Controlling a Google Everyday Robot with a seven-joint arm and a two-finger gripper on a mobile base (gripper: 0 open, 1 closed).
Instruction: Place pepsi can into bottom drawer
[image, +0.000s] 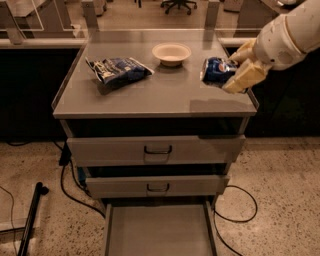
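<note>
Now your gripper (234, 69) pinches the can (215, 71) just above the right edge of the table (150, 97), and the bottom drawer (157, 234) stands open well below it.

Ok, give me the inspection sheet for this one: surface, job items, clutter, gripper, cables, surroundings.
Surface: grey cabinet top, carrying a bag and a bowl.
Job's things: pepsi can held over the top's right side; bottom drawer pulled open, nothing in it.
Clutter: chip bag at left; bowl at the back.
Gripper: gripper shut on the pepsi can, at the top's right edge.
Cables: black cables on the floor on both sides.
Surroundings: speckled floor; chair base behind.
</note>
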